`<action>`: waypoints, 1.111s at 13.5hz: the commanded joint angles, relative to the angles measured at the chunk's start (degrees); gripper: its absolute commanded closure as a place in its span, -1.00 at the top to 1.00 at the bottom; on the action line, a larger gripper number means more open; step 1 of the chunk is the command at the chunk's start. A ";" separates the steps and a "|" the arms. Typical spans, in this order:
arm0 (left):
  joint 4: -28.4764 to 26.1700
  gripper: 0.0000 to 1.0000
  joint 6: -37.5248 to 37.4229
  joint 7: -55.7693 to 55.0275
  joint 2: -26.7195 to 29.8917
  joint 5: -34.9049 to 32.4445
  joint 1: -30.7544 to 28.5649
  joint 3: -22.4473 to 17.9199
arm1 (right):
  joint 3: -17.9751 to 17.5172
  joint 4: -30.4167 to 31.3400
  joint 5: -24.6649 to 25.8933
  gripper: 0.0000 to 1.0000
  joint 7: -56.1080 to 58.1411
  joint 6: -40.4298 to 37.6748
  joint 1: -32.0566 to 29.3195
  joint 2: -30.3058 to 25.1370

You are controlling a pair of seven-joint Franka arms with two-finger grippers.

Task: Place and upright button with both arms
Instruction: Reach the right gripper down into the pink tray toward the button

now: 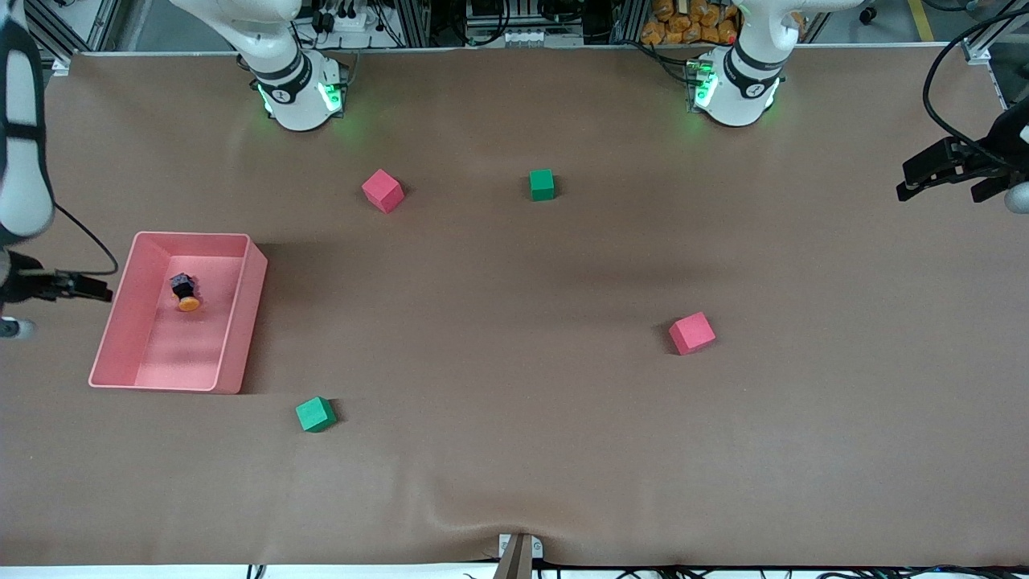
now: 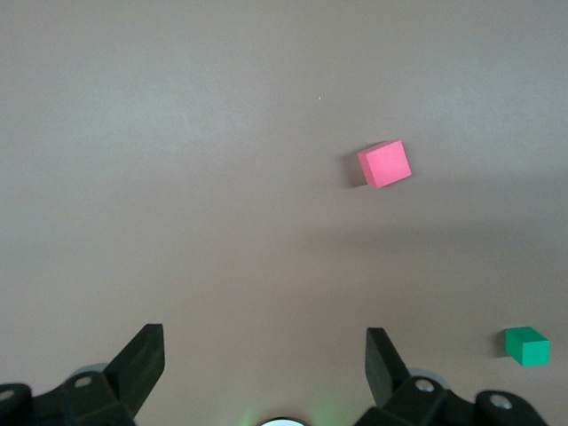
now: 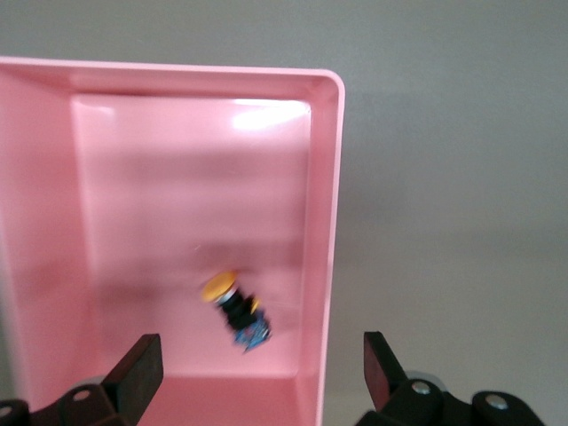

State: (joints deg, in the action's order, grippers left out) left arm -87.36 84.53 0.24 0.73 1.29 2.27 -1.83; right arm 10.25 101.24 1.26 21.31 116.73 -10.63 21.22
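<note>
— Button (image 1: 184, 292) position?
— Lying on its side inside pink bin (image 1: 241, 322), toward right arm's end of surface (image 1: 514, 450).
— End effectors?
— Right end effector (image 3: 257, 373) spread wide above bin, empty. Left end effector (image 2: 264, 364) wide, empty, above bare surface near pink cube (image 2: 384, 164).

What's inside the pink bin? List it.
Only the button lies in the bin, tipped on its side, orange cap toward the front camera. Nothing covers it; the bin floor shows otherwise bare.
</note>
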 commanded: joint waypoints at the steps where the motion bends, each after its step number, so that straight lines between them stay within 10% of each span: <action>1: 0.62 1.00 -0.77 1.52 -0.11 0.91 -0.34 -0.02 | -0.93 -1.31 0.59 1.00 3.73 1.83 0.35 4.25; 15: 0.53 1.00 -0.77 1.52 -0.20 0.91 -0.34 -0.02 | -1.02 11.69 0.50 1.00 21.75 16.41 0.97 7.17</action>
State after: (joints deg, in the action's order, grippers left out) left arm -87.40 84.48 0.24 0.72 1.29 2.27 -1.83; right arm 9.35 109.26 1.26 39.72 129.57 -8.96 29.90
